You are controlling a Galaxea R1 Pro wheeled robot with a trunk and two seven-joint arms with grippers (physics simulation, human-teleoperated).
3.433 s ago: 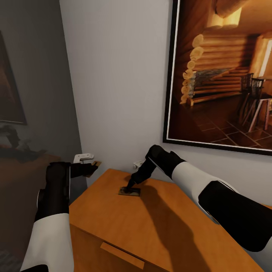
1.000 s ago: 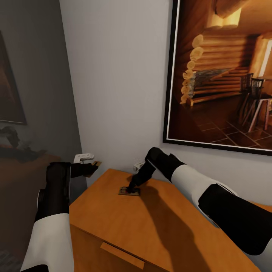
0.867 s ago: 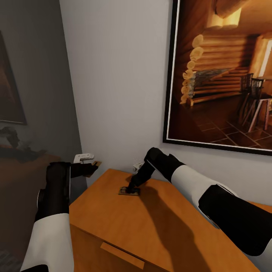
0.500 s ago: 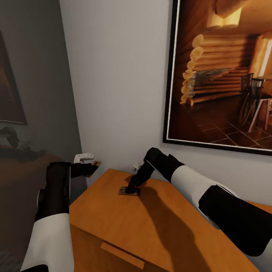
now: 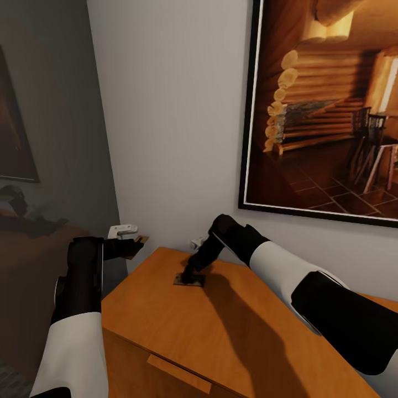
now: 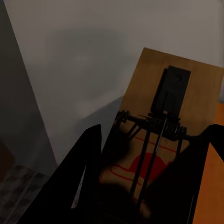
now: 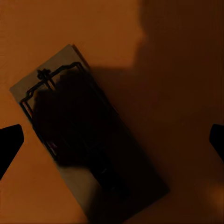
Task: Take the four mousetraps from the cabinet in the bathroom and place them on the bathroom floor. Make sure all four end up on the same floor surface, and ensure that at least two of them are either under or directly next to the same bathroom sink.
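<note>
One mousetrap [image 5: 189, 280] lies flat on the top of an orange wooden cabinet [image 5: 232, 331], near its back edge. My right gripper [image 5: 189, 273] hangs just over it, pointing down. In the right wrist view that mousetrap [image 7: 88, 140] lies slantwise, with the right gripper [image 7: 112, 142] open and its fingertips [image 7: 9, 144] far apart on either side of it. My left gripper [image 5: 131, 246] is held out to the cabinet's left, shut on a second mousetrap [image 6: 158, 135], whose wire spring and red mark show in the left wrist view. The sink is out of view.
A pale wall [image 5: 177, 110] rises right behind the cabinet, bearing a large framed picture of a log cabin [image 5: 326, 105]. A drawer handle [image 5: 177, 373] sits on the cabinet front. A dim wall stands at the left. Patterned floor tiles [image 6: 18, 186] lie below the left gripper.
My right gripper has edged slightly to the left over the mousetrap on the cabinet. The left arm and its mousetrap have not moved.
</note>
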